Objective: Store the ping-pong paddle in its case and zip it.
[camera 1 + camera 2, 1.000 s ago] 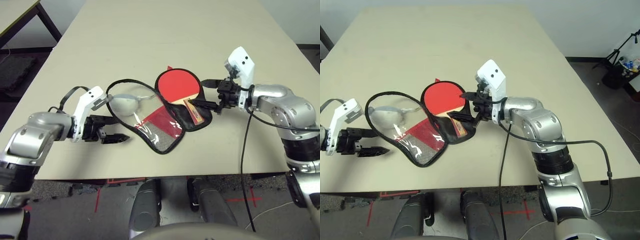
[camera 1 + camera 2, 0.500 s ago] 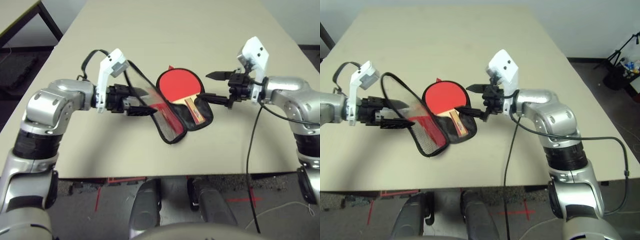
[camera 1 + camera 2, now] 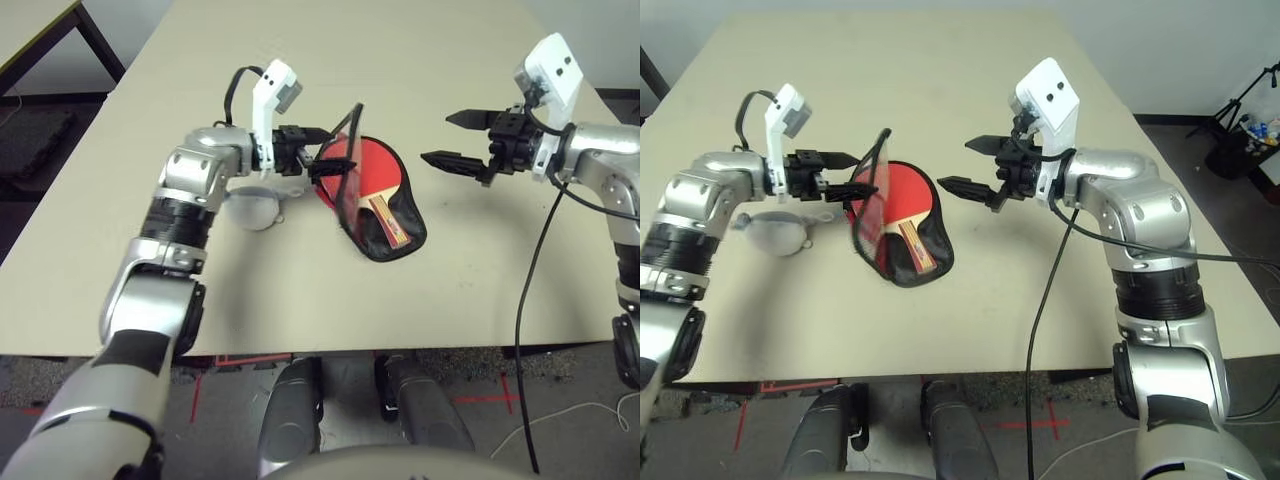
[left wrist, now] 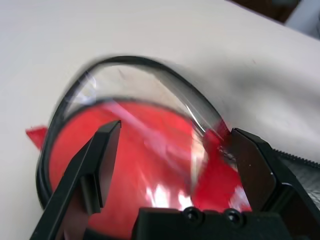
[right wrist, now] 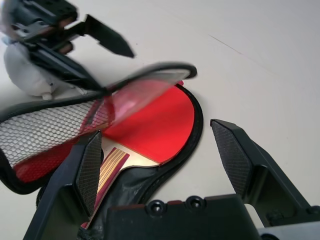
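Note:
The ping-pong paddle lies in the lower half of the open case, red face up, its handle pointing toward the front edge. The case's lid flap, with its clear panel and mesh pocket, stands nearly upright over the paddle's left side. My left gripper is open, and the flap's black rim leans against its lower finger. My right gripper hangs open in the air to the right of the case, touching nothing. The white pouch lies left of the case.
A black cable hangs from my right arm past the table's front edge. Another table stands at the far left, and a tripod is on the floor to the right.
My left gripper swept the lid flap from flat on the left up to nearly upright over the paddle. My right gripper rose and drew back rightward from the handle.

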Robot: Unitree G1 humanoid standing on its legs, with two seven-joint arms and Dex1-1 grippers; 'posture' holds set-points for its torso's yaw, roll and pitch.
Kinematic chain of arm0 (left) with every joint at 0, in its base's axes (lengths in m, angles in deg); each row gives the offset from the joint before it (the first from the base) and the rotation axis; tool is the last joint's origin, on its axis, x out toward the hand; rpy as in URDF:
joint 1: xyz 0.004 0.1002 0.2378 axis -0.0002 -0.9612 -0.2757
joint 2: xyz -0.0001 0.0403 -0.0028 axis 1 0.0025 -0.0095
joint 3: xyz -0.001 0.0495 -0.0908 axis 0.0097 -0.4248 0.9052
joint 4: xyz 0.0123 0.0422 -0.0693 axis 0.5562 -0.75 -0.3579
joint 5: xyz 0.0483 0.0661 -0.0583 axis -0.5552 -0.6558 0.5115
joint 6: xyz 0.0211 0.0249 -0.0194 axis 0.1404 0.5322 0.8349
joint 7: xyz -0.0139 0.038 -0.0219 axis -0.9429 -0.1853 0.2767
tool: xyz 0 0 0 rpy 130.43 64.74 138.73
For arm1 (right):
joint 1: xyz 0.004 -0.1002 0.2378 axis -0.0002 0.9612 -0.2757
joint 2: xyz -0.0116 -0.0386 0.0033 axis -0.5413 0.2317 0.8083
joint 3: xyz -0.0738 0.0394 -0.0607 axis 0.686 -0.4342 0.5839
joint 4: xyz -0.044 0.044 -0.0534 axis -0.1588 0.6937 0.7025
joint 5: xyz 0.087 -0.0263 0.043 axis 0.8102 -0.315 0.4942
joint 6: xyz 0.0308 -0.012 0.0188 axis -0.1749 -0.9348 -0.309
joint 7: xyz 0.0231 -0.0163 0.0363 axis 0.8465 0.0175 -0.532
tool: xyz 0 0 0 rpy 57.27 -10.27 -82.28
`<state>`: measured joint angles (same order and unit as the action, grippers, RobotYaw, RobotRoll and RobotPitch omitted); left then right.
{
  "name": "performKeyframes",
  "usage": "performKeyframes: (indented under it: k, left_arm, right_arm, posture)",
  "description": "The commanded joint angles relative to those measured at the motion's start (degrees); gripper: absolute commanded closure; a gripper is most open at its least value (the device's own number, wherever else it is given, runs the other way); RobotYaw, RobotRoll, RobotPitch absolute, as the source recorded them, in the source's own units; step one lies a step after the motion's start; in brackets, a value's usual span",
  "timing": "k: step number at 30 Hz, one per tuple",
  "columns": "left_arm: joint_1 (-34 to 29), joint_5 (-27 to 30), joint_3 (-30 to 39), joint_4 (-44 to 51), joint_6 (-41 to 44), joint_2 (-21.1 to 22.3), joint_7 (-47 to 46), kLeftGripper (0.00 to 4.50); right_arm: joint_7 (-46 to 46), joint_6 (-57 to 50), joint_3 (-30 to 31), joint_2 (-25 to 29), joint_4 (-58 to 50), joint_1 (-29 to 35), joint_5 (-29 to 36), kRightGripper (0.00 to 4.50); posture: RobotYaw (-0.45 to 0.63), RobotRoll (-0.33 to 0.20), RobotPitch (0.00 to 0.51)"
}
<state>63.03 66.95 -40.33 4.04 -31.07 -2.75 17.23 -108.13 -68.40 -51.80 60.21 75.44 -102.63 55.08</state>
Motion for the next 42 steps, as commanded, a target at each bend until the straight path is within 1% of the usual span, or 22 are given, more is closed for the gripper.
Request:
performKeyframes:
  k: [1,4,6,11,13,16,19,23,28,31,35,42]
  left_arm:
    - [2.69,-0.54,1.93,-5.05,-2.99,-3.01,-0.57,0.0]
    - [3.78,-0.36,2.3,-5.22,-2.77,-4.51,0.79,0.0]
    - [4.03,0.21,2.59,-3.52,-1.19,-4.67,1.74,0.0]
    - [1.85,0.37,1.83,4.42,3.22,-2.17,4.63,0.0]
    - [-0.25,0.58,1.36,9.28,6.1,-0.21,5.87,0.0]
    - [-4.91,1.29,0.43,18.33,11.05,3.03,7.21,0.0]
    - [-10.57,1.92,-0.41,26.87,15.53,6.16,7.7,0.0]
    - [-15.46,2.36,-0.44,32.98,18.41,8.26,6.83,0.0]
    - [-19.04,3.05,-0.58,37.53,20.31,8.63,5.14,0.0]
    - [-19.98,3.5,-0.68,39.04,21.25,8.33,4.25,0.0]
    - [-20.53,3.95,-0.79,39.91,21.94,8.1,3.67,0.0]
    - [-20.12,4.53,-1.27,39.76,22.03,7.79,2.91,0.0]
  right_arm:
    - [0.5,-0.95,-0.2,0.09,-0.48,0.47,0.01,0.02]
    - [1.38,-2.63,-0.44,0.06,-0.05,1.12,0.16,0.02]
    - [2.62,-5.89,-0.87,-0.35,0.26,1.78,0.89,0.02]
    - [6.94,-19.26,-6.02,-5.62,2.21,2.15,7.21,0.02]
    - [8.03,-24.64,-8.34,-7.69,3.63,2.26,9.84,0.02]
    - [10.51,-30.83,-10.68,-9.26,6.88,2.83,11.11,0.02]
    - [12.63,-36.33,-11.94,-9.59,10.26,3.26,11.3,0.02]
    - [15.13,-40.95,-12.76,-9.29,11.99,3.31,10.94,0.02]
    - [17.11,-47.44,-13.61,-9.29,11.03,3.84,11.43,0.02]
    - [17.72,-48.77,-13.33,-9.68,10.22,4.9,12.28,0.02]
    - [19.73,-48.78,-14.6,-12.33,9.94,6.04,12.93,0.02]
    - [23.97,-48.78,-17.97,-17.45,10.46,5.7,13.85,0.02]
  posture:
    - [-0.06,0.0,0.17]
    - [-0.05,0.0,0.171]
    - [-0.05,0.0,0.171]
    - [-0.04,0.0,0.166]
    - [-0.03,0.0,0.161]
    - [-0.02,0.0,0.158]
    - [-0.01,0.0,0.154]
    - [0.0,0.0,0.155]
    - [0.01,0.0,0.157]
    - [0.02,0.0,0.159]
    - [0.02,0.0,0.16]
    - [0.01,0.0,0.16]
